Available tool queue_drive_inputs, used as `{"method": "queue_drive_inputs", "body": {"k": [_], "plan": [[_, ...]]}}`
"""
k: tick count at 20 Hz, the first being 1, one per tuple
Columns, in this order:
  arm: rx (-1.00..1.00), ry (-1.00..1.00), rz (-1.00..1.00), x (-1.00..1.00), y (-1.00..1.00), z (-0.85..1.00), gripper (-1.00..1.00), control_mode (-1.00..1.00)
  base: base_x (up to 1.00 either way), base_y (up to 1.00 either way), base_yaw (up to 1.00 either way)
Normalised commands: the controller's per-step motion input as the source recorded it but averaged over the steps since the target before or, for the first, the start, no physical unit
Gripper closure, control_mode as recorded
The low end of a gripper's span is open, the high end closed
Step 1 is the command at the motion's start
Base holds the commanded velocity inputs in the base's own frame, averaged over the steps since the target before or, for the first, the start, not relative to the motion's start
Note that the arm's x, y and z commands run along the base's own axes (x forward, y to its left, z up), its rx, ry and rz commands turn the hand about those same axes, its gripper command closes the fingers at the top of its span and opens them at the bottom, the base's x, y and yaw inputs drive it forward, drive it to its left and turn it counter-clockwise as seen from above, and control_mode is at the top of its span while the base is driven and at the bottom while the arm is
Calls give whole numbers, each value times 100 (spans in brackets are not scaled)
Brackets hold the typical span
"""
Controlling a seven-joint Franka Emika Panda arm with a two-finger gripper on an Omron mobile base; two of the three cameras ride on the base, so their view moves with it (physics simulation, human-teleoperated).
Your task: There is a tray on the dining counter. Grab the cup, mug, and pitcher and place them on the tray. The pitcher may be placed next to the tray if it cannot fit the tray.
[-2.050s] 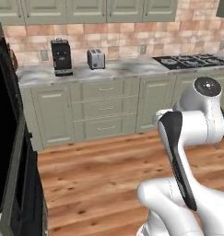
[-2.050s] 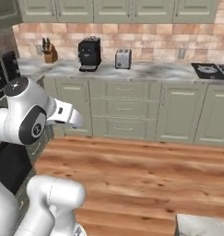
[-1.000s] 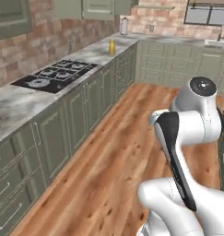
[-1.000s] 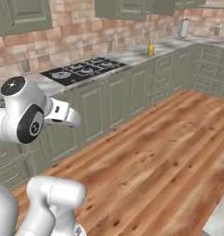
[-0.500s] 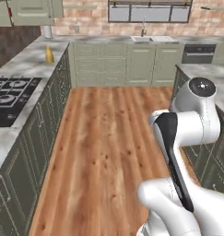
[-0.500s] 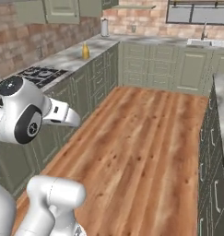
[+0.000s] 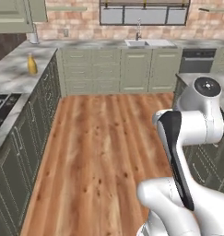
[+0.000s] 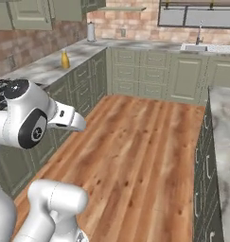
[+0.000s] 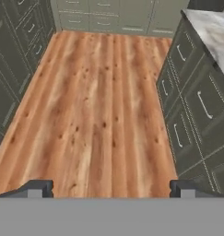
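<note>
The pitcher (image 7: 32,63) is a mustard-tan bottle shape standing upright on the marbled wall counter at the left (image 8: 65,60), far from the arm. My gripper (image 9: 111,188) hangs over the wooden floor and is open, with its two dark fingertips (image 9: 39,186) wide apart and nothing between them. The tray, the cup and the mug are out of view. A marbled top (image 9: 210,27) with drawers below runs along the right; I cannot tell whether it is the dining counter.
Green cabinets line the left wall counter (image 7: 7,78) and the back wall, where a sink (image 7: 145,43) sits under a window. A gas stove (image 7: 0,103) is at the left edge. A silver canister (image 8: 91,32) stands in the corner. The wooden floor (image 7: 104,138) lies open between.
The whole picture has swung round with the base, from the stove wall to the sink wall with the pitcher at the left. The gripper stays open.
</note>
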Motion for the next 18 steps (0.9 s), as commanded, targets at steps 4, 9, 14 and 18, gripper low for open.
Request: {"method": "queue_drive_inputs", "body": {"k": [4,9,14,18], "plan": [[0,0,0,0,0,0,-100,100,100,-28,-1],[0,0,0,0,0,0,-100,100,100,-8,-7],[0,0,0,0,0,0,-100,100,100,-20,-3],[0,0,0,0,0,0,-100,100,100,-21,-2]]}}
